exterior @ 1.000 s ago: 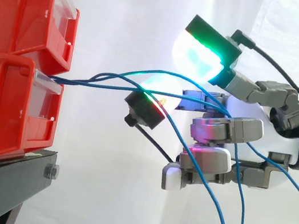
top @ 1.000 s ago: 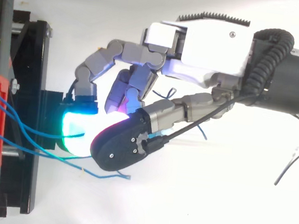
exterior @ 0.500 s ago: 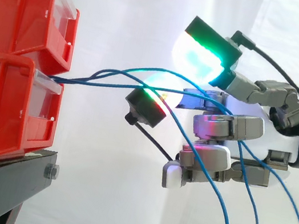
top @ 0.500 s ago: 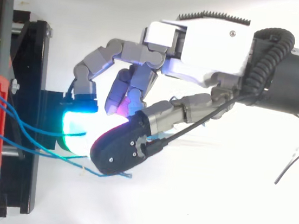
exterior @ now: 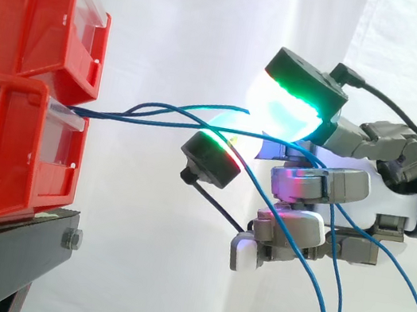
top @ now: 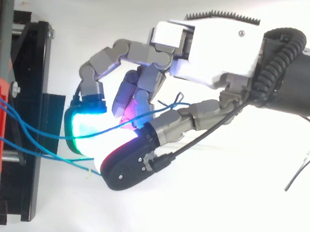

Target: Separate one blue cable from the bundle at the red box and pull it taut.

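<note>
Blue cables (exterior: pixel 107 115) running from lower red bin (exterior: pixel 5 161), beyond fingertips, into hand (top: pixel 209 40). Thumb and glowing finger pad (exterior: pixel 281 108) pressing together, pinching cables between them. Other fingers curling below, near palm. Cables sagging slightly between bin and hand; loose ends hanging down under palm. Black stand (exterior: pixel 6 250) carrying bins, below and beyond hand.

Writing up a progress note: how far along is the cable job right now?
Done: the hand is in among the blue cables by the red box. In hand: singling one out; I can't tell if any is gripped. Left: pulling taut; all sag, ends dangling.
</note>
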